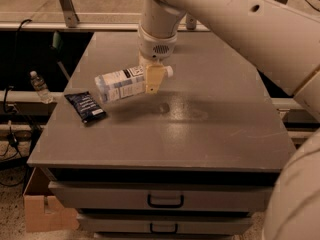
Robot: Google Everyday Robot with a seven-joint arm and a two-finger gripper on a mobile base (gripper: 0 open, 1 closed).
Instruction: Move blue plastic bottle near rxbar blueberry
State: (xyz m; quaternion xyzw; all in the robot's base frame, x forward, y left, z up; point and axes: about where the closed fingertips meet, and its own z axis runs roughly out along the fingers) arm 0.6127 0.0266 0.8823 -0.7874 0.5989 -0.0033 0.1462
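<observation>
Arm: big cream-coloured arm [240,29] comes in from the upper right and crosses the top of the view, with the wrist turned pretty much straight down over the back-middle of the surface [200,134].

Gripper: the gripper [151,82] hangs under the wrist, a bit left of the surface's centre, one tan finger [153,78] facing the camera.

Jaws: pinching the blue plastic bottle [119,85] near its cap end, so the neck and white cap poke out on the right side of the finger.

Bottle position: looks to be held up off the surface, with a shadow showing under it. It's over the left-centre part.

Bottle axis: lying on its side, long axis roughly left-right. Cap points right and slightly up, base points left and dips a little toward the front-left. Label faces the camera.

Rxbar: the rxbar blueberry [85,107] lies flat on the surface near the left edge, long axis slanted. The bottle's base end is near it, just up and to the right, not touching.

Drawers: two drawers [165,200] below the surface, both shut, so no idea what's in them.

Cardboard box: cardboard box [46,210] on the floor at the lower left, can't see inside.

Off the surface: a small clear bottle [40,86] stands on a ledge to the left.
</observation>
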